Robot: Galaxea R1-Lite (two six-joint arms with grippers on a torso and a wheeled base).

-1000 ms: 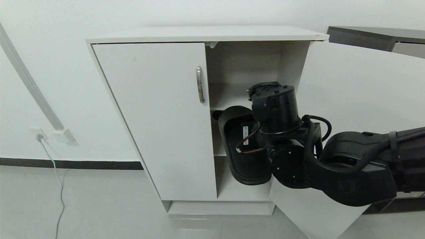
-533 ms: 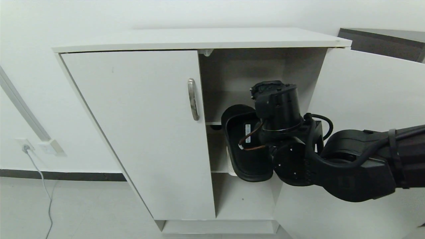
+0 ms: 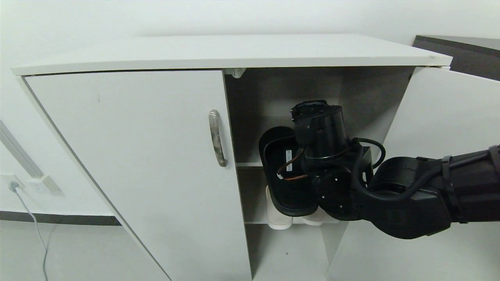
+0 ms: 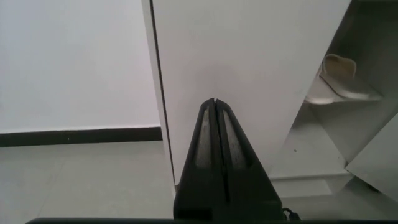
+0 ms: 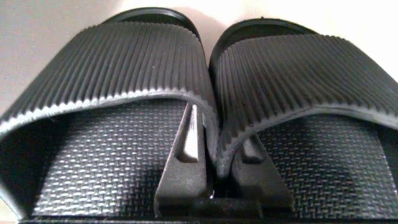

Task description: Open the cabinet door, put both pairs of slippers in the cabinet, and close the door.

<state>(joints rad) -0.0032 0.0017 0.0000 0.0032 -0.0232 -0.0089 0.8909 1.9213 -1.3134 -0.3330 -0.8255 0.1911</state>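
The white cabinet [image 3: 234, 50] has its left door [image 3: 136, 156] closed and its right door [image 3: 441, 117] swung open. My right gripper [image 5: 214, 155] is shut on the pair of black slippers [image 3: 287, 183], pinching the inner strap edges [image 5: 211, 118] together. The pair hangs footbed-outward at the open half, in front of the middle shelf. A pair of white slippers [image 3: 279, 223] lies on the shelf just below them, one of them [image 4: 339, 67] seen in the left wrist view. My left gripper [image 4: 214, 106] is shut and empty, low in front of the closed door [image 4: 249, 56].
The closed door's metal handle [image 3: 217, 137] is close to the left of the black slippers. A wall socket with a hanging cable [image 3: 15, 187] is at the far left. Grey floor [image 4: 81, 180] lies before the cabinet. A dark unit [image 3: 461, 48] stands behind the open door.
The camera has come closer to the cabinet, which now looks larger. The right arm holds the black slippers nearer the middle shelf, and the white slippers have come into view under them.
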